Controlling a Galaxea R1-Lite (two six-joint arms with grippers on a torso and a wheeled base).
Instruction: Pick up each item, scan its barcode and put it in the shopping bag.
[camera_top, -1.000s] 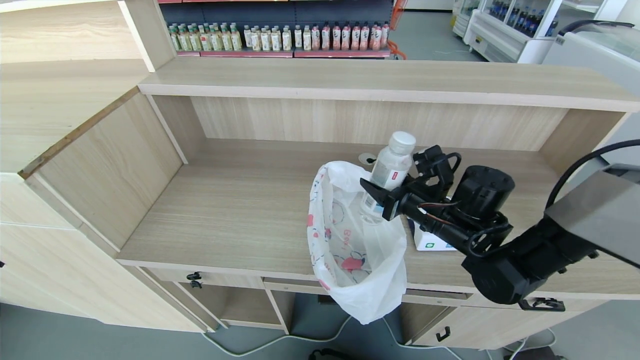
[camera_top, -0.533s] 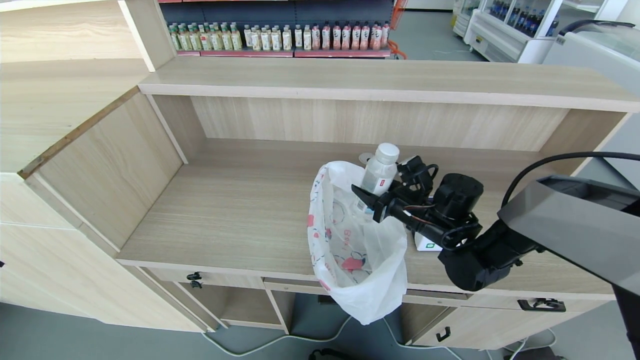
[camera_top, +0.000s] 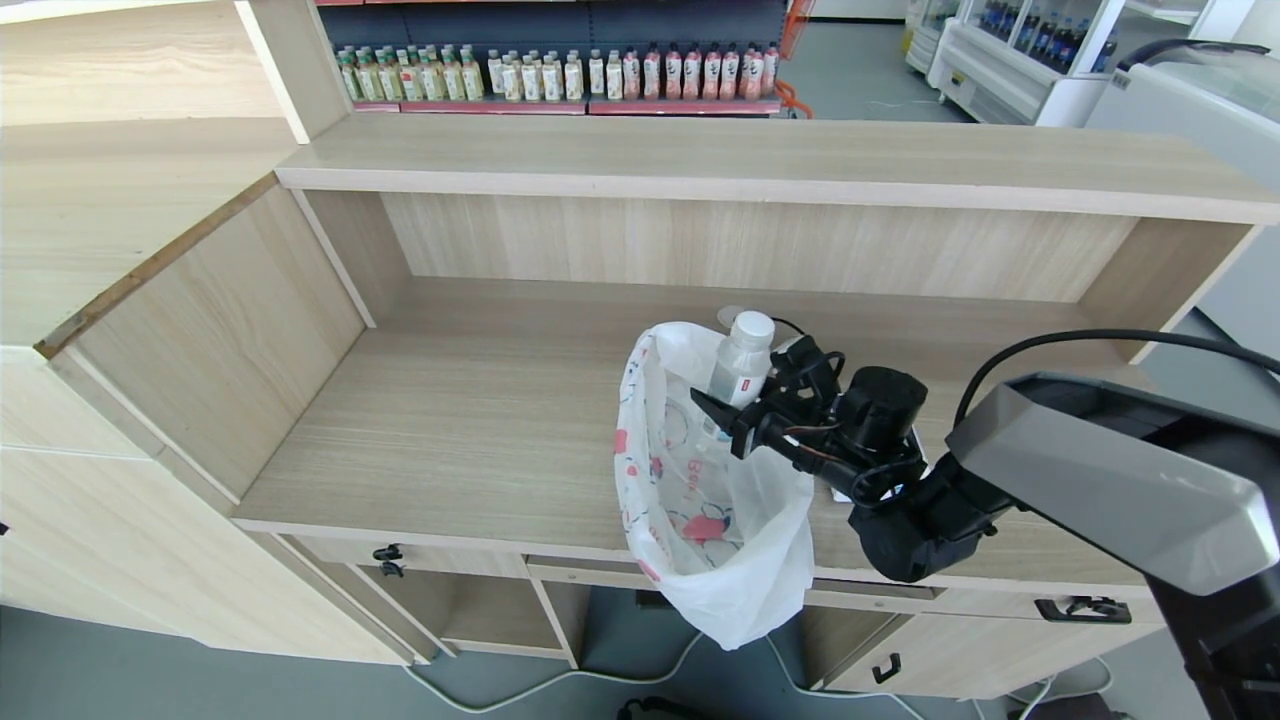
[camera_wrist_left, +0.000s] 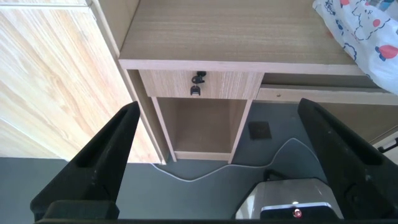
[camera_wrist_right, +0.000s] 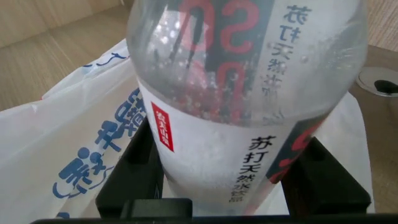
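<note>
One bottle, one bag, and the right arm has it!
Head view: a single clear bottle (camera_top: 742, 362), white cap up, lower end inside the mouth of the one shopping bag (camera_top: 700, 510), which droops over the front edge of the table (camera_top: 470, 420). The right gripper (camera_top: 745, 395) has its jaws pinching the bottle, and its arm hides the table behind. One round cable grommet (camera_top: 733, 314) sits just past the cap, with a row of drinks (camera_top: 560, 75) on the far shelf. Left wrist view: left gripper (camera_wrist_left: 217, 106), jaws spread wide, facing the table's front with one key (camera_wrist_left: 198, 84) in the drawer. Right wrist view: the bottle blocks most, black jaws either side, bag beneath.
</note>
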